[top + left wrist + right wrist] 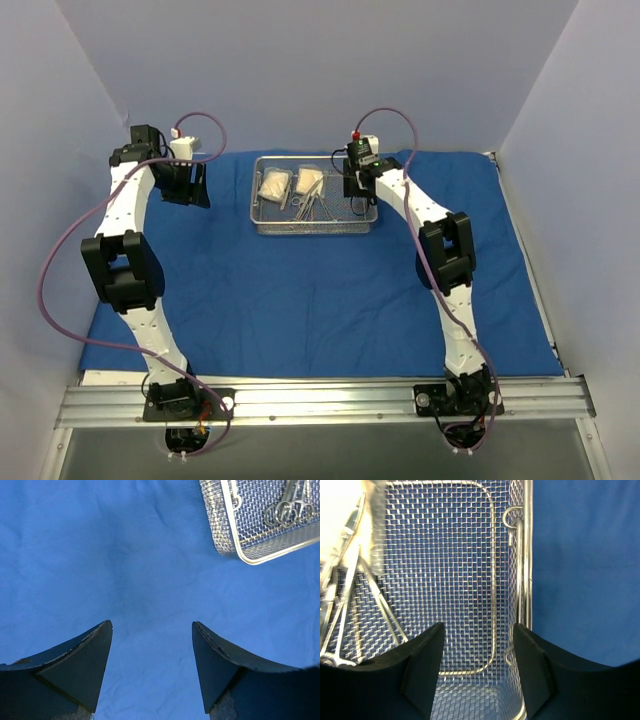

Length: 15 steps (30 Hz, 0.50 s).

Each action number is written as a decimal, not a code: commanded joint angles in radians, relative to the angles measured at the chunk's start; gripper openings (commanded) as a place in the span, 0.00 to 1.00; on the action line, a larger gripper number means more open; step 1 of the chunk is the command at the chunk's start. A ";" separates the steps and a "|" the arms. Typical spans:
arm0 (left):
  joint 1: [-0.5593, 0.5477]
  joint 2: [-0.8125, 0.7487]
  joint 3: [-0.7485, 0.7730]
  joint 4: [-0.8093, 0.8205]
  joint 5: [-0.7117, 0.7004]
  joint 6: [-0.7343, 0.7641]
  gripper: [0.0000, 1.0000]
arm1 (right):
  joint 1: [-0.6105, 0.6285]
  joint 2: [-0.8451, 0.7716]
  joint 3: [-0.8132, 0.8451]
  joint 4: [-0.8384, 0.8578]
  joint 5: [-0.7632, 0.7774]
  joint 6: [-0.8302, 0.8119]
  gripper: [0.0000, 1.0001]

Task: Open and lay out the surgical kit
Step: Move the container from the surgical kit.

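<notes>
The blue cloth wrap (pixel 300 290) lies spread flat over the table. The wire-mesh steel tray (pixel 315 231) stands on it at the back centre. It holds two white gauze packets (pixel 272 185) (pixel 306 183) and silver clamps and tweezers (pixel 312 206). My left gripper (pixel 187 187) is open and empty above bare cloth, left of the tray. In the left wrist view (pixel 151 625) the tray corner (pixel 220 525) and clamp rings (pixel 290 512) show at top right. My right gripper (pixel 362 195) is open over the tray's right end (pixel 479 627), above bare mesh. The instruments (pixel 345 610) lie to its left.
The cloth covers nearly the whole table, with a white table edge (pixel 540 300) showing at the right. Plain walls close in the back and both sides. An aluminium rail (pixel 320 400) with both arm bases runs along the near edge. The tray's end handle (pixel 517 530) hangs by its right wall.
</notes>
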 commanded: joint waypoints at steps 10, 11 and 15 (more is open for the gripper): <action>0.006 0.049 0.066 -0.012 0.000 -0.018 0.73 | -0.003 0.075 0.165 -0.091 0.131 -0.058 0.35; 0.007 0.048 0.066 -0.012 0.002 -0.020 0.73 | -0.002 0.058 0.185 -0.093 0.133 -0.060 0.34; 0.010 0.054 0.064 -0.012 0.013 -0.020 0.74 | -0.006 0.016 0.182 -0.056 0.186 -0.086 0.34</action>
